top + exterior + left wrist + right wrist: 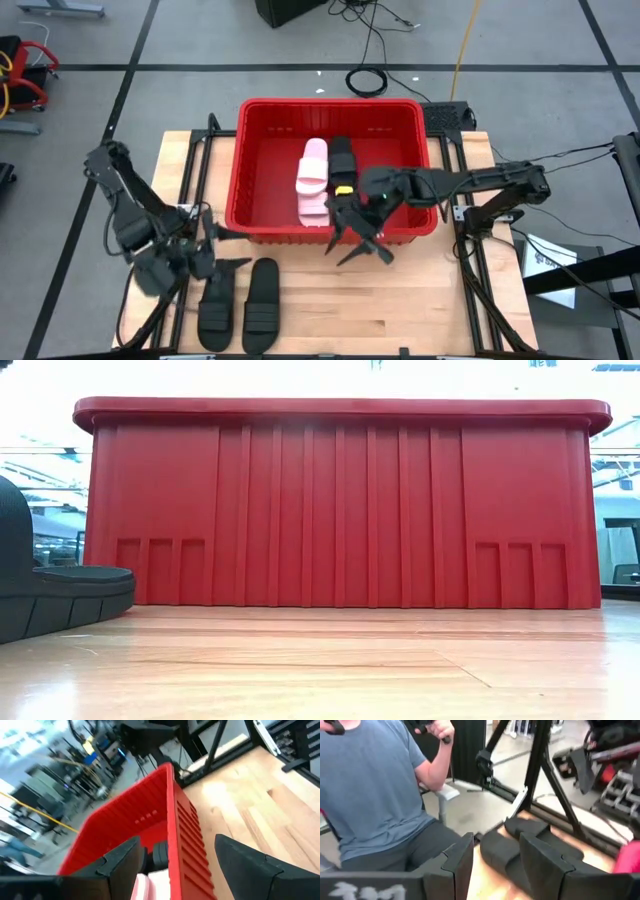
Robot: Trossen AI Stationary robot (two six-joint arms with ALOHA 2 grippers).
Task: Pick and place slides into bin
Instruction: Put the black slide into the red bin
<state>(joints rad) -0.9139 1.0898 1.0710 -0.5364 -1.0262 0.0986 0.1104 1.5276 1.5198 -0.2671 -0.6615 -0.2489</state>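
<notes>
Slides half sorted, both grippers empty.

Bin (pixel 262 160) sits at the table's far middle with two pink slides (pixel 312 180) and two black ones (pixel 342 165) inside. Two black slides (pixel 240 305) lie near-left on the table. Right gripper (pixel 358 240) hangs spread just over the bin's near rim. Left gripper (pixel 213 245) is also spread, near the bin's near-left corner.
</notes>
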